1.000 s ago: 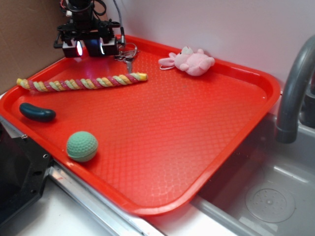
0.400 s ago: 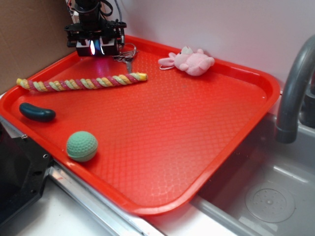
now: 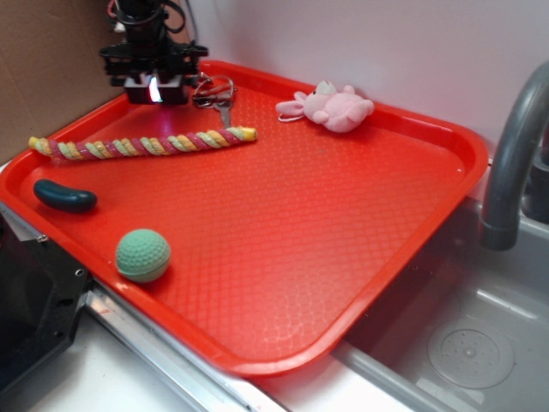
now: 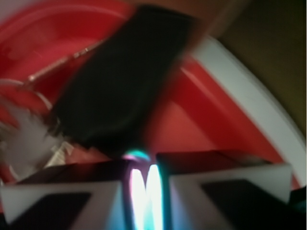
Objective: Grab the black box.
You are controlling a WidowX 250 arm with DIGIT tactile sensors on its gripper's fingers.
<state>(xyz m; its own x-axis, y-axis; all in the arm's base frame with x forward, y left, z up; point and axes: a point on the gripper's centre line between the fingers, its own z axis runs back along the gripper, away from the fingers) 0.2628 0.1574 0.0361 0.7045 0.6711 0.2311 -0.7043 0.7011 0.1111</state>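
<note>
In the blurred wrist view the black box (image 4: 124,76) fills the upper middle, lying slanted on the red tray (image 4: 206,120) just beyond my fingertips. My gripper (image 4: 144,165) is shut, its two fingers pressed almost together with only a thin glowing slit between them; the box is not between them. In the exterior view the gripper (image 3: 154,88) hangs low over the tray's far left corner, and the black box is hidden behind it.
A key ring (image 3: 214,93) lies right of the gripper. A braided rope (image 3: 146,146), a dark glossy oblong (image 3: 64,197), a green ball (image 3: 143,255) and a pink plush (image 3: 330,107) lie on the tray (image 3: 343,257). Cardboard wall (image 3: 43,60) at left, faucet (image 3: 515,146) at right.
The fingers stood apart a second ago and have closed together. The gripper shifted slightly right, then back left, staying at the tray's far left corner.
</note>
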